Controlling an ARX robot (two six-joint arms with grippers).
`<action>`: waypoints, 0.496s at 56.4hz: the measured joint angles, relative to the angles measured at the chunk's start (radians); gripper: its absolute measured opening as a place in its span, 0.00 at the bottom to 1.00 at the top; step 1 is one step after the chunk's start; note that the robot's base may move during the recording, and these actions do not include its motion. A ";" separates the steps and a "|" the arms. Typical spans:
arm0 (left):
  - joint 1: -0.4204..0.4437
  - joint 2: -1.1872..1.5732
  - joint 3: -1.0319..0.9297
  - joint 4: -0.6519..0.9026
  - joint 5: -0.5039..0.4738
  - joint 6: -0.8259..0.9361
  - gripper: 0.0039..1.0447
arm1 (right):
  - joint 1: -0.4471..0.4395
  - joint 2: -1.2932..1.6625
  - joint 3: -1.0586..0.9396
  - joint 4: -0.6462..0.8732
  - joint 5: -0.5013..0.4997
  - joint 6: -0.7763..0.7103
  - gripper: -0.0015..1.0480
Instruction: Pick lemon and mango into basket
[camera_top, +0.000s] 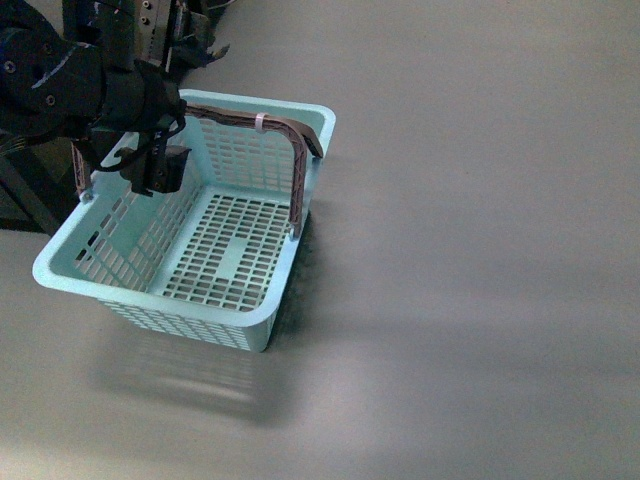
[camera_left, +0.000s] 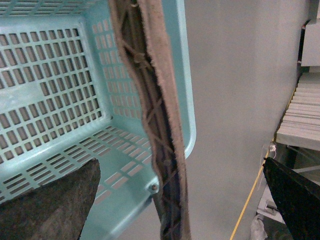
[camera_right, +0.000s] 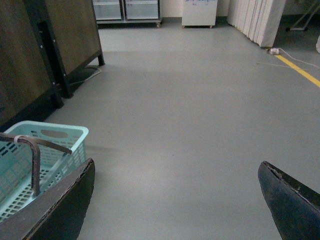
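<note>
Though agape, left gripper astride basket

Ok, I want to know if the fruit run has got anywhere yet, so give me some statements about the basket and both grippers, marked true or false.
1. The basket holds no fruit. True.
2. The basket stands on a table. False: it stands on the grey floor.
3. The left gripper is open, with a brown handle between its fingers. True.
4. The right gripper is shut on the basket's rim. False: it is open and holds nothing, and it is apart from the basket.
</note>
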 joint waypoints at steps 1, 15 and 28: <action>0.000 0.009 0.019 -0.006 0.000 -0.001 0.94 | 0.000 0.000 0.000 0.000 0.000 0.000 0.92; 0.005 0.090 0.167 -0.076 0.000 -0.001 0.94 | 0.000 0.000 0.000 0.000 0.000 0.000 0.92; 0.006 0.174 0.279 -0.166 -0.013 -0.001 0.69 | 0.000 0.000 0.000 0.000 0.000 0.000 0.92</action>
